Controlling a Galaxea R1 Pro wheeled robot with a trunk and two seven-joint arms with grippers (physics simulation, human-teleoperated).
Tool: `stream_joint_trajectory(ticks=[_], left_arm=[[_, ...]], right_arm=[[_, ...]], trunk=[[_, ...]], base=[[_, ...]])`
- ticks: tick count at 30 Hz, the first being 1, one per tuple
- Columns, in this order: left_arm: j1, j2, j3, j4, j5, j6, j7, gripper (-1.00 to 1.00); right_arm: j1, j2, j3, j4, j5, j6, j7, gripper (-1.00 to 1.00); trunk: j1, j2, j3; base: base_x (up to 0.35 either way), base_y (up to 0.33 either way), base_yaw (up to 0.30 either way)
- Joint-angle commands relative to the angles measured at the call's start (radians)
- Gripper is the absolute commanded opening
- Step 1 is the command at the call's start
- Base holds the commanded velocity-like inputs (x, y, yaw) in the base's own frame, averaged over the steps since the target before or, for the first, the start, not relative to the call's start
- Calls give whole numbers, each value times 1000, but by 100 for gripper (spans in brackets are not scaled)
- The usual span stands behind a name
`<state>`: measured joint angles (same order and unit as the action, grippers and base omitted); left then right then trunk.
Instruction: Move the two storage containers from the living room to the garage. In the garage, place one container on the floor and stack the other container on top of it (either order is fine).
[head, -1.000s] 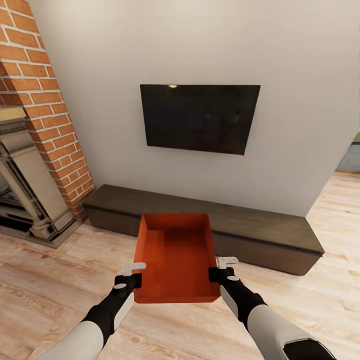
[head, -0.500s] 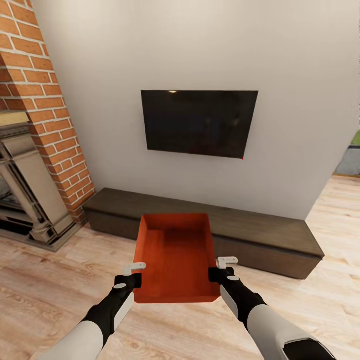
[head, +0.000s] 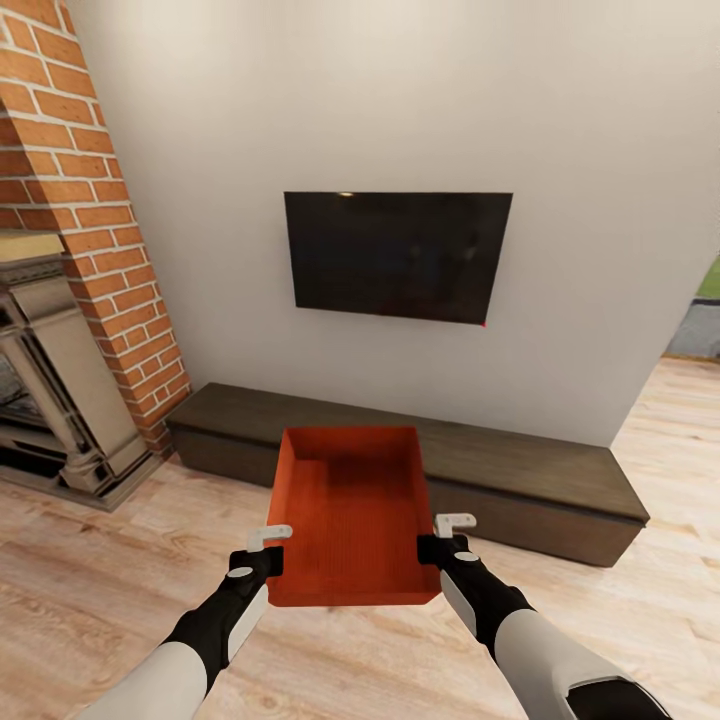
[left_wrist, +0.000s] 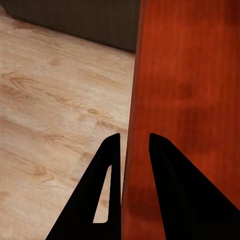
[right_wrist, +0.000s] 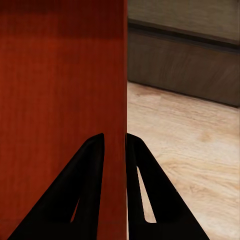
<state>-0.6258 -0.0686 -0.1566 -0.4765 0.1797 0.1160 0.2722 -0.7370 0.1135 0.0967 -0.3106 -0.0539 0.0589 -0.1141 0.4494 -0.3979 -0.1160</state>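
- The storage container (head: 352, 515), an orange-red open-top box with nothing showing inside it, hung level in front of me above the light wood-plank floor (head: 90, 590) of the living room, carried between my two arms.
- My left gripper (head: 268, 548) was clamped on the container's left wall near the end closest to me; in the left wrist view its dark fingers (left_wrist: 106, 190) stood one on each side of that wall's rim.
- My right gripper (head: 445, 537) pinched the right wall at the matching spot, its fingers (right_wrist: 142, 195) straddling the thin rim, one inside the box and one outside.
- Beyond the container's far end ran a long dark low bench (head: 520, 480) against the plain pale wall (head: 400, 90).
- A black wall TV (head: 397, 256) hung above the bench, its screen dark.
- To my left stood the red brick fireplace (head: 85, 250) with its grey stone surround (head: 50, 380).
- At the far right edge, a slice of green and grey showed past the wall's end.
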Motion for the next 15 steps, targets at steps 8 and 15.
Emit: stream_joint_trajectory(ticks=[8, 15], left_arm=[[0, 7, -6, -1, 6, 7, 15, -100], [0, 7, -6, -2, 6, 5, 16, -100]], right_arm=[[-1, -2, 3, -4, 6, 6, -7, -100], [-1, -2, 3, -4, 6, 6, -7, -100]], trunk=[[1, -2, 11], [1, -2, 22]], base=[[0, 0, 0], [0, 0, 0]])
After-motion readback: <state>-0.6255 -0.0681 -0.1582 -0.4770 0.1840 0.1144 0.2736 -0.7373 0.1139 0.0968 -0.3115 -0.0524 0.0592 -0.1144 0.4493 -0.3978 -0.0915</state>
